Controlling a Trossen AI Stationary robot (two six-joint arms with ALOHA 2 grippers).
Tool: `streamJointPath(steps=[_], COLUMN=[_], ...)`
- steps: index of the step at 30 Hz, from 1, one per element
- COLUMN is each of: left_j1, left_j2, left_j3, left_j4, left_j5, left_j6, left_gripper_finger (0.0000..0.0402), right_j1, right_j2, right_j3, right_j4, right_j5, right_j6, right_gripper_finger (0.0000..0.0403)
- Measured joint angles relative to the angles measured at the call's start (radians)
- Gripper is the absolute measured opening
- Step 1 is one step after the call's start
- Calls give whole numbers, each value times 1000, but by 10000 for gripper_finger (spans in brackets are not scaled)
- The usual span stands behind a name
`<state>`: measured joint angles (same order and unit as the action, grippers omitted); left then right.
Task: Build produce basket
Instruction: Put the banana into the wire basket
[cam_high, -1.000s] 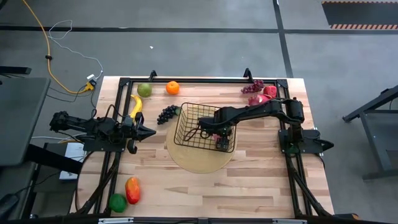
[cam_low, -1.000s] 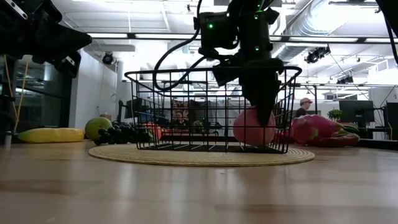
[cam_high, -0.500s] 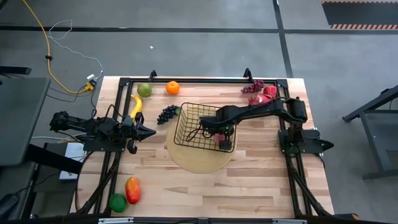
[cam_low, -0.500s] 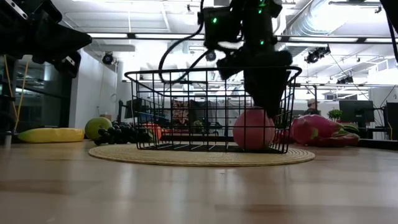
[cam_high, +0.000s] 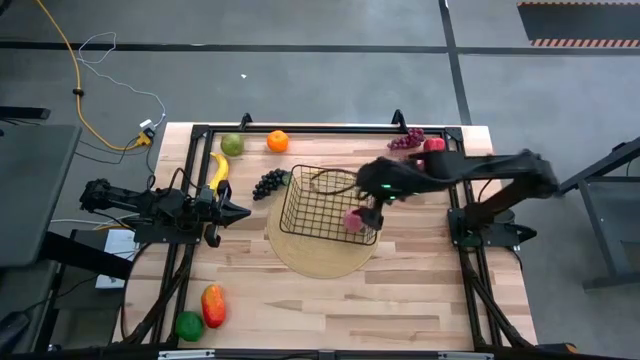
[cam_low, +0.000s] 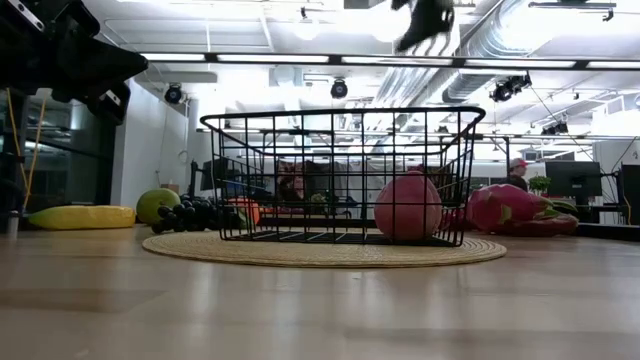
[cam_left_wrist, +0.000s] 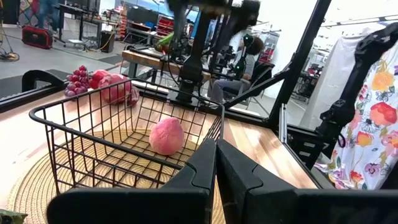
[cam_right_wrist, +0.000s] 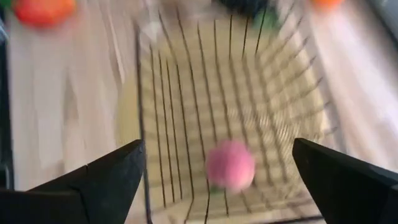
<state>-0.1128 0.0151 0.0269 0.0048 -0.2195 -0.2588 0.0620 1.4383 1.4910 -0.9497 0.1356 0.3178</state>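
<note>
At the far left, the left tool (cam_high: 240, 212) is held well above the tabletop's (cam_high: 420, 290) left edge, fingers clenched together on nothing, pointing toward the basket (cam_high: 325, 205). Just beyond that tool lie the yellow banana (cam_high: 218, 168) and, farther on, the green pear (cam_high: 232, 144) and the orange (cam_high: 277, 141); on its other side, near the tabletop's front corner, sit the red-orange mango (cam_high: 212, 305) and the green ball (cam_high: 189, 324). Between the left tool and the basket lie the purple grapes (cam_high: 268, 182), touching the basket's near corner. The basket, a black wire grid, stands upright on a round woven mat (cam_high: 315, 255) at mid-tabletop. Inside it, against the wall nearest the right arm, rests the pink peach (cam_high: 353, 220), free of any contact. The right tool (cam_right_wrist: 217, 180) hangs above the basket's right wall, fingers spread wide and released, the peach directly below the gap between them. Behind the right arm, at the tabletop's far right corner, lie the red grapes (cam_high: 407, 139) and the pink dragon fruit (cam_high: 432, 146), close together. A person (cam_low: 516, 172) shows in the room beyond.
</note>
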Motion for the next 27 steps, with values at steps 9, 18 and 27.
streamJointPath(steps=[9,18,27], left_j1=[0,0,0], left_j2=[0,0,0], left_j3=[0,0,0], left_j4=[59,241,262], left_j5=[-52,-91,-190], left_j6=[-30,-102,-191], left_gripper_finger=[3,3,3], right_j1=[134,105,54], right_j2=[-177,-543,-784], right_j3=[-55,-640,-978], right_j4=[10,577,1274], right_j5=[227,46,-32], right_j6=[76,104,101], right_gripper_finger=[397,397,397])
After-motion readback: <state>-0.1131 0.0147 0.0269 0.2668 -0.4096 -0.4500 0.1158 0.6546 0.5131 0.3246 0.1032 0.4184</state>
